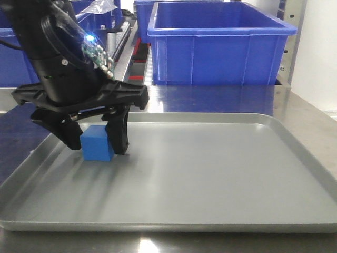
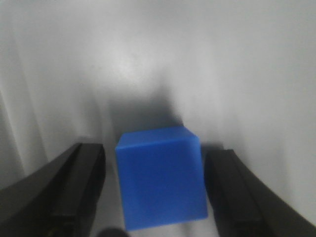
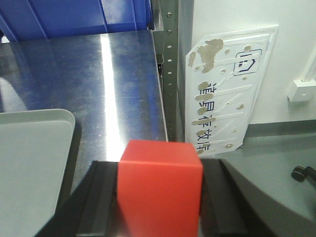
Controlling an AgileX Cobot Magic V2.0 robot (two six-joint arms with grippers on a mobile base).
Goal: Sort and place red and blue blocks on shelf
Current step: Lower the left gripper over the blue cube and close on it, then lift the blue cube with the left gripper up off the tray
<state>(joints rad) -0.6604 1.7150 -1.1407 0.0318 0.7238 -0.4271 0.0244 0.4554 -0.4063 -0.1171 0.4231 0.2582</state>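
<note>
Fingers (image 2: 81, 187) of my left gripper (image 1: 97, 147) stand apart on the grey tray (image 1: 210, 179), either side of the blue block (image 1: 96, 143), gaps showing.
Over the steel tabletop (image 3: 113, 74) near the tray's corner, my right gripper (image 3: 159, 212) clamps the red block (image 3: 160, 182); its fingertips show on either side of the block, and my left wrist view is blurred.

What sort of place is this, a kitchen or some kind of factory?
Probably a workshop or warehouse-style lab, not a kitchen. Big blue plastic bins stand at the back, the perforated upright of a steel rack shows at the side, and a grey metal tray lies on a bare steel surface.
</note>
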